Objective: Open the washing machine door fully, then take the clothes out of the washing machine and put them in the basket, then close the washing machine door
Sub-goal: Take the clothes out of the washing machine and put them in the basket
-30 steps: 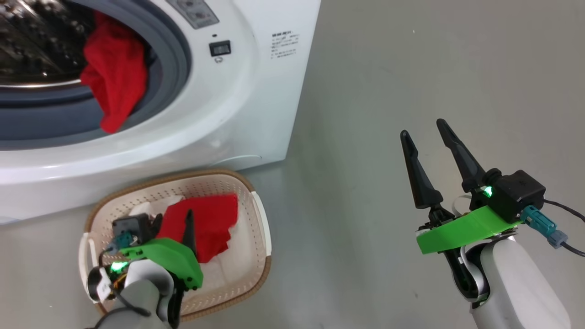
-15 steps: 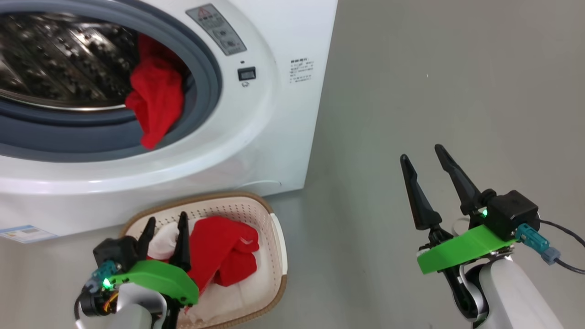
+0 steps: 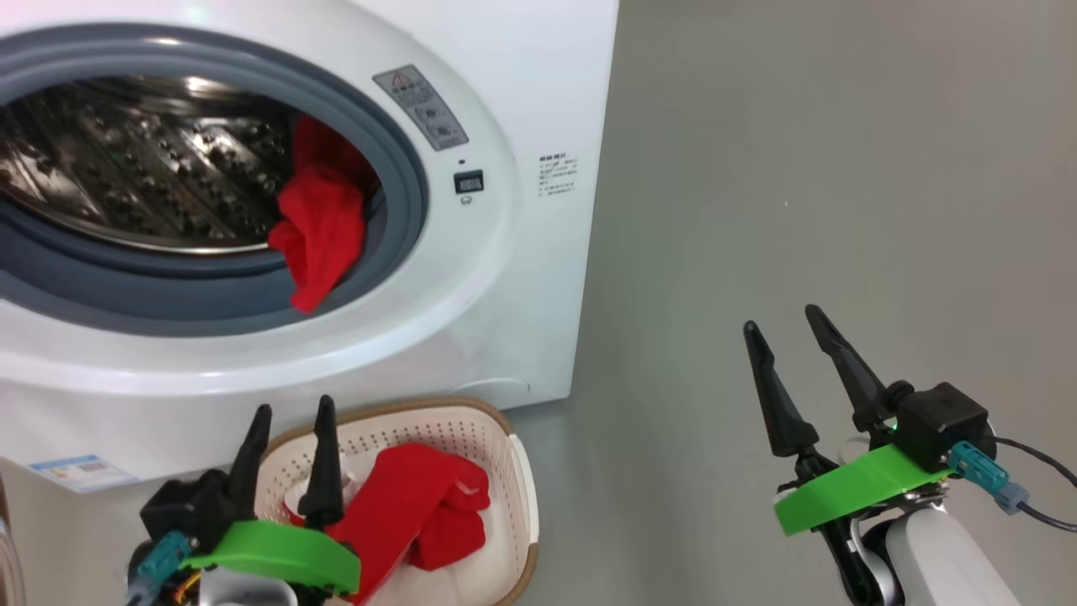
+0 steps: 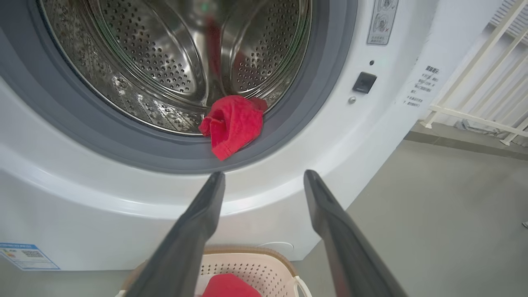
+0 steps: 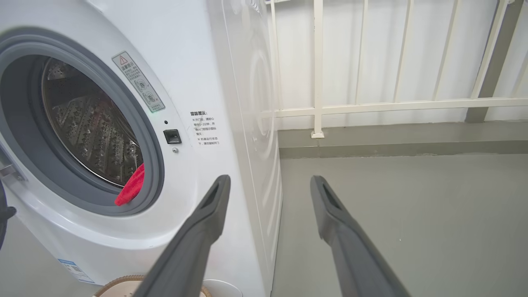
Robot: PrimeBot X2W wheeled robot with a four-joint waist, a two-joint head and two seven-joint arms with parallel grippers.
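The washing machine (image 3: pixel 522 278) stands with its opening uncovered; a dark sliver of the washing machine door (image 5: pixel 3 222) shows at the far left of the right wrist view. One red piece of the clothes (image 3: pixel 324 227) (image 4: pixel 233 123) (image 5: pixel 132 187) hangs over the grey gasket at the drum's lower right. The basket (image 3: pixel 522 497) (image 4: pixel 247 251) sits on the floor before the machine, holding red clothes (image 3: pixel 421 505) on a white cloth. My left gripper (image 3: pixel 293 406) (image 4: pixel 264 175) is open and empty above the basket's left part, pointing at the machine. My right gripper (image 3: pixel 782 320) (image 5: pixel 269 179) is open and empty over bare floor to the right.
Grey floor (image 3: pixel 799 168) stretches right of the machine. A white railing (image 5: pixel 317 107) (image 4: pixel 474 115) runs along the wall behind. A blue label (image 3: pixel 80 471) is stuck low on the machine's front. A cable trails from my right wrist (image 3: pixel 1035 505).
The head camera has tilted up, showing more of the drum. My left gripper has lifted out of the basket, leaving the red garment there, and now points at the machine. The right arm has moved a little.
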